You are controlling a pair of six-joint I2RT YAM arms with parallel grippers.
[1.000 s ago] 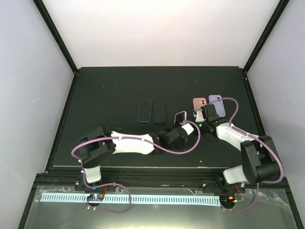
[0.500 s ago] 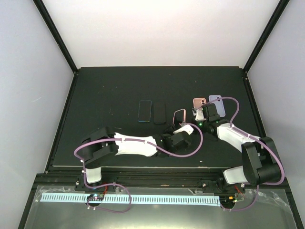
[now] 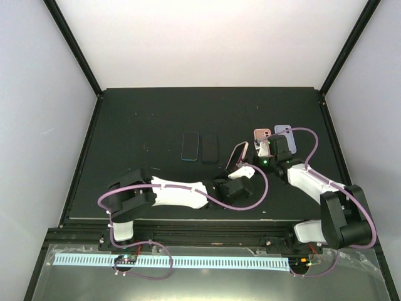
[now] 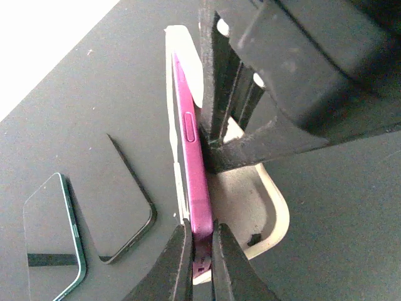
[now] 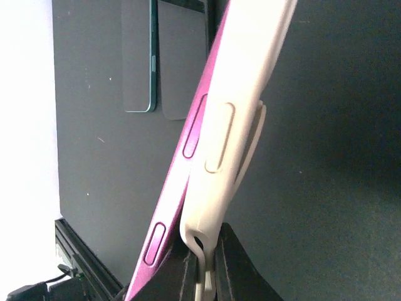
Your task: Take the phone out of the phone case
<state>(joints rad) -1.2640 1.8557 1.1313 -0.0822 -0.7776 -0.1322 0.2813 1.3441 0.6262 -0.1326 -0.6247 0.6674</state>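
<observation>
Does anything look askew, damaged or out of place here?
Only the pink phone, pinched by the left pincer: it splays away at one end from the cream case that the right pincer grips. That fits the task; no damage shows.

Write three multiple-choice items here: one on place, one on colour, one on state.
1. In the top view, the teal-edged phone lies where from the held phone? A left B right C underneath
2. The held phone is A magenta B black C white
3. The left end effector is A open B shut on the held phone C shut on the teal-edged phone
1 A: it lies flat to that phone's left. 2 A: its edge shows magenta. 3 B: its fingers pinch the magenta edge.
</observation>
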